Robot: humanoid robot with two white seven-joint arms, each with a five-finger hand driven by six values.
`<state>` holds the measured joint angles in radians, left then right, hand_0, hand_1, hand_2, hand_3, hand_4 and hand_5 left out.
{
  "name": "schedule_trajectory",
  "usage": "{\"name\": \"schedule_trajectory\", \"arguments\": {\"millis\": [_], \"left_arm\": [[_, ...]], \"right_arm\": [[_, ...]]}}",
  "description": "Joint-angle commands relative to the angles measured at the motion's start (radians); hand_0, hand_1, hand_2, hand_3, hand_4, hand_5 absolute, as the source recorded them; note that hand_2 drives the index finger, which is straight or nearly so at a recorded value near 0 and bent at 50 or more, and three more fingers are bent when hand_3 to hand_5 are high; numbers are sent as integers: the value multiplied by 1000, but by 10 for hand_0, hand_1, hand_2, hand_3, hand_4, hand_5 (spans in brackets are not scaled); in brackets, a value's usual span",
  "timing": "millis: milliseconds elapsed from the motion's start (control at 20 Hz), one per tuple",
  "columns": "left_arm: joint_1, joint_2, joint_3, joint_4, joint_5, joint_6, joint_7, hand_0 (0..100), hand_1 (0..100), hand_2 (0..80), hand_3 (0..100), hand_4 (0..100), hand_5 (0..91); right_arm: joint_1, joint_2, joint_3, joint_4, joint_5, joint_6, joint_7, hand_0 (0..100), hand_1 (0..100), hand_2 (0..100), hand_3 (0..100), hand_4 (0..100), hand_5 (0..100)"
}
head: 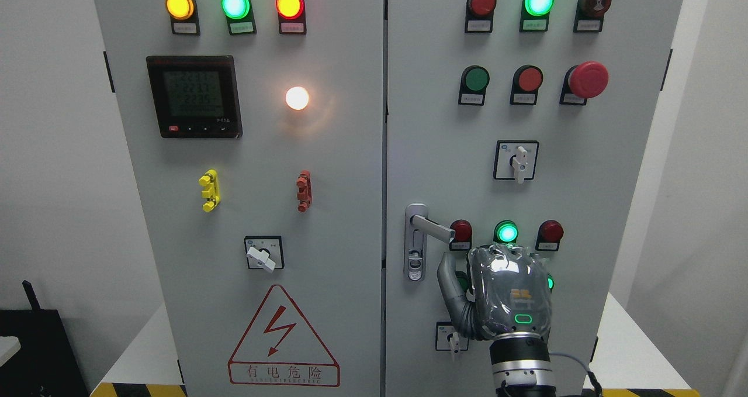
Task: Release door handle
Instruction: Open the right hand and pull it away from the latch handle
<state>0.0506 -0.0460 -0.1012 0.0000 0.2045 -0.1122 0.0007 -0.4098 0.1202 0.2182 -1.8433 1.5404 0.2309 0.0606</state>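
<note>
Already your right robot hand [507, 294] sits just below and right of the door handle [431, 227] near the right door's [432, 122] left edge, apart from the lever, holding nothing. You see its back, thumb out to the left; whether the fingers are spread or curled, you cannot tell. Judging by that gap, the release looks done.

The right robot hand [507, 294] hangs just below the door handle [431, 227], apart from it, thumb raised.
</note>
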Motion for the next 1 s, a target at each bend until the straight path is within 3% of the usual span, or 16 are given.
{"name": "schedule_trajectory", "arguments": {"millis": [0, 200, 401, 801, 951], "left_arm": [[0, 0, 0, -31, -1, 0, 1, 120, 389, 0, 0, 0, 0], [0, 0, 0, -31, -1, 0, 1, 120, 389, 0, 0, 0, 0], [0, 0, 0, -31, 1, 0, 1, 120, 389, 0, 0, 0, 0], [0, 0, 0, -31, 1, 0, 1, 120, 389, 0, 0, 0, 0], [0, 0, 0, -31, -1, 0, 1, 120, 389, 0, 0, 0, 0]], "right_arm": [[65, -83, 24, -66, -75, -10, -37, 700, 0, 1000, 1000, 1000, 948], [75, -221, 40, -82, -147, -10, -87, 712, 0, 1000, 1000, 1000, 947], [85, -327, 52, -111, -223, -8, -94, 691, 0, 1000, 1000, 1000, 947], [91, -582, 128, -166, -394, -7, -232, 617, 0, 961, 1000, 938, 918], [77, -637, 151, -171, -440, 4, -240, 572, 0, 888, 1000, 912, 910]]}}
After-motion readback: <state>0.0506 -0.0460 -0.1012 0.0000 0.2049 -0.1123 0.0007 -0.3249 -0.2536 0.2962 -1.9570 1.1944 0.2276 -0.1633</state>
